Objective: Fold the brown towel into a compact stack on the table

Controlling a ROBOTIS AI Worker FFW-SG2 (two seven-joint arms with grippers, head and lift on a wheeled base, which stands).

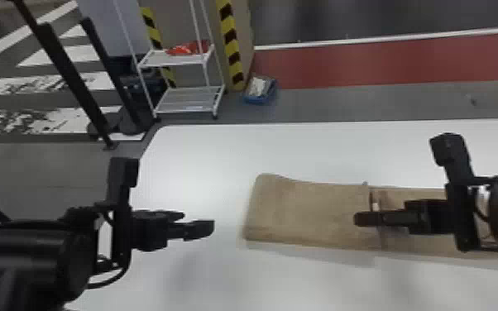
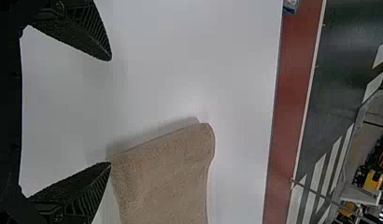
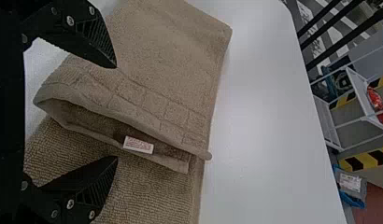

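Brown towel (image 1: 310,215) lies mid-to-right in head view on table (image 1: 202,161), long axis approx. L–R. R gripper (image 1: 367,219), nearer arm, is over the crosswise hem (image 3: 144,99), fingers apart, nothing gripped. L gripper (image 1: 199,222), also spread & empty, sits off towel's L end. Next, prob. pinch hem w/ R.

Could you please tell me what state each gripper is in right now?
Left gripper: open, holding nothing, beside the brown towel.
Right gripper: open, at the towel's folded-over edge, not clamped on it.
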